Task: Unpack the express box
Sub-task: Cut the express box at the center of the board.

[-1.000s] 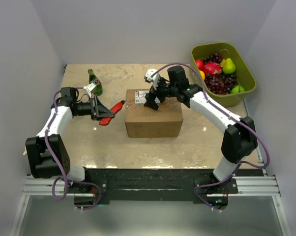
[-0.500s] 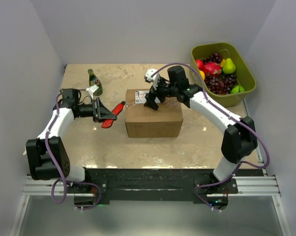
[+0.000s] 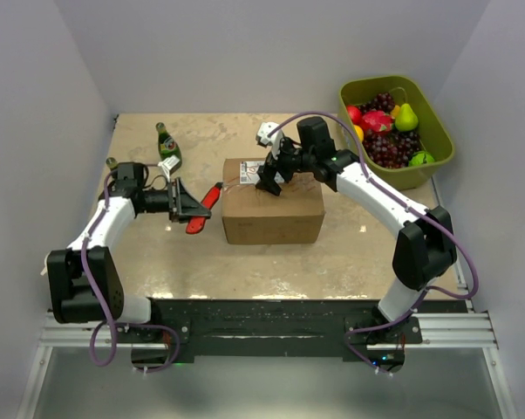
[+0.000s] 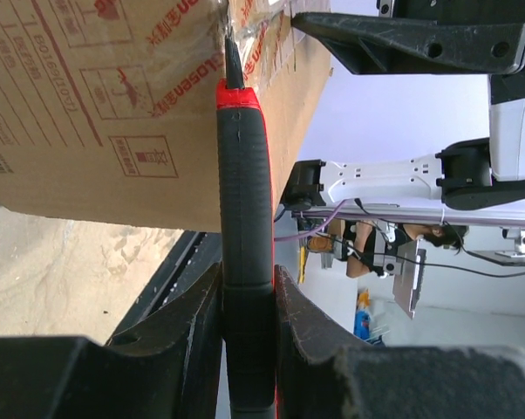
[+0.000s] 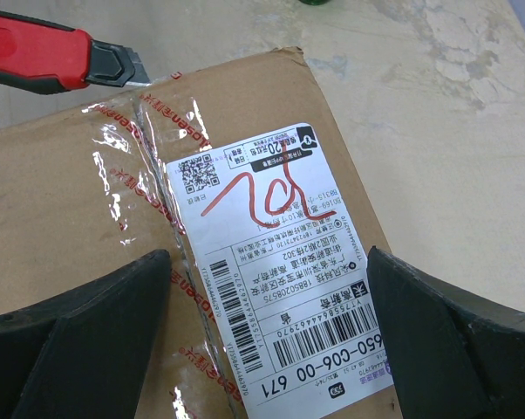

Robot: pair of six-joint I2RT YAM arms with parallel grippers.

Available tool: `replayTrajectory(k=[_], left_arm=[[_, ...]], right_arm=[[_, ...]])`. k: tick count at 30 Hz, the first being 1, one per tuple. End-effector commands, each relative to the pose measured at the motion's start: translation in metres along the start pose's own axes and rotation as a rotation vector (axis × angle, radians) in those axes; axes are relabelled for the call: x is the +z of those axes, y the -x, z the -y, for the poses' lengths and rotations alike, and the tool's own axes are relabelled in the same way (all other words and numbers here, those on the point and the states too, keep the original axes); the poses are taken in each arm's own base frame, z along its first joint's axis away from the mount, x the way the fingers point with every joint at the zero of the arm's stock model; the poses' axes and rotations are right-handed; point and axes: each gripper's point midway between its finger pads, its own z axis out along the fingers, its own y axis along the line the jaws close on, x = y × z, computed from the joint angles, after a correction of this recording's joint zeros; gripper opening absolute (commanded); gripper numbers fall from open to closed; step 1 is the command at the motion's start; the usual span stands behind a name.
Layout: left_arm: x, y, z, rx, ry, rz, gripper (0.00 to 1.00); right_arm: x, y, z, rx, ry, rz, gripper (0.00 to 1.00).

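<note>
Lining up the cutter (image 3: 203, 208) on the express box (image 3: 273, 214) at table centre.
From 9 o'clock, the left gripper (image 3: 191, 206) is clamped narrow on the red cutter's handle, its blade tip at the box's edge by the tape seam (image 5: 149, 148). The right gripper (image 3: 271, 179) hangs over the shipping label (image 5: 271, 262) with jaws spread wide, holding nothing; whether it presses on the lid is unclear. If it doesn't, a push could shove the box toward 3 o'clock, or the blade could slip off the seam and gouge the cardboard.
</note>
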Motion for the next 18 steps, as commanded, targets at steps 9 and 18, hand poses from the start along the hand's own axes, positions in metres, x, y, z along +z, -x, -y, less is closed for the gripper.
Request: replayTrajectory(k=[9,18], left_arm=[[0.001,-0.019,0.027,-0.019,-0.125,-0.050,0.00],[0.002,-0.029,0.019,-0.059,-0.115,-0.049,0.00]], right_arm=[[0.005,-0.033,0.003,0.015,-0.026,-0.100,0.99],[0.004,-0.033,0.000,0.016,-0.020,-0.096,0.99]])
